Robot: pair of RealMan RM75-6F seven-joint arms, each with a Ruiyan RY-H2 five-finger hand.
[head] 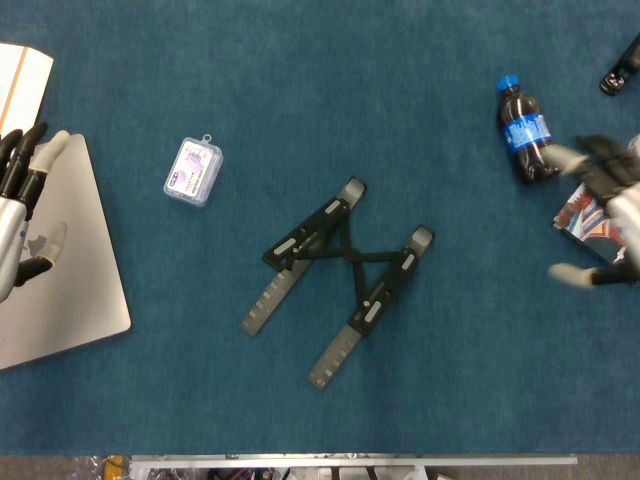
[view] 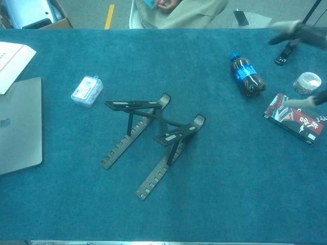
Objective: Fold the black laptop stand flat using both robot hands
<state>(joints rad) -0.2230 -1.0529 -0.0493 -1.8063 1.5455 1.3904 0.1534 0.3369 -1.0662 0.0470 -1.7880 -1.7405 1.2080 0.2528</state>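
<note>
The black laptop stand (head: 338,275) stands unfolded in the middle of the blue cloth, its two notched rails pointing toward the front left; the chest view shows its upper arms (view: 153,120) propped up. My left hand (head: 22,210) hovers open at the far left, over the grey laptop, fingers spread. My right hand (head: 602,215) shows blurred at the far right edge, open with fingers apart, above the red box; in the chest view only its fingertips (view: 294,30) show. Both hands are far from the stand.
A grey closed laptop (head: 60,270) lies at the left with a white box (head: 20,75) behind it. A small clear case (head: 192,171) sits left of the stand. A cola bottle (head: 525,130), a red box (view: 296,118), a round tin (view: 307,82) and a black item (view: 287,50) lie at the right.
</note>
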